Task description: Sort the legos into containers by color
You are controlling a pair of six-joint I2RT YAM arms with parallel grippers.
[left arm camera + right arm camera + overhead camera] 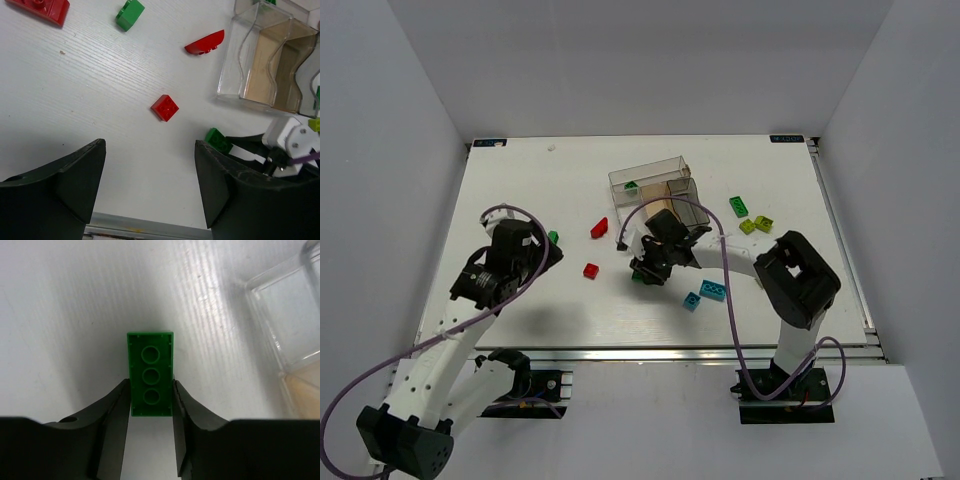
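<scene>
My right gripper is shut on a dark green lego, gripping its long sides, close over the table; it also shows in the top view, just below the clear containers. A green lego lies in the larger bin. My left gripper is open and empty, well to the left. A small red lego lies ahead of it, with a curved red one and a green one farther on.
Two cyan legos lie right of my right gripper. A green lego and two lime ones lie right of the containers. Another red lego sits at the left wrist view's top left. A container corner is close at right.
</scene>
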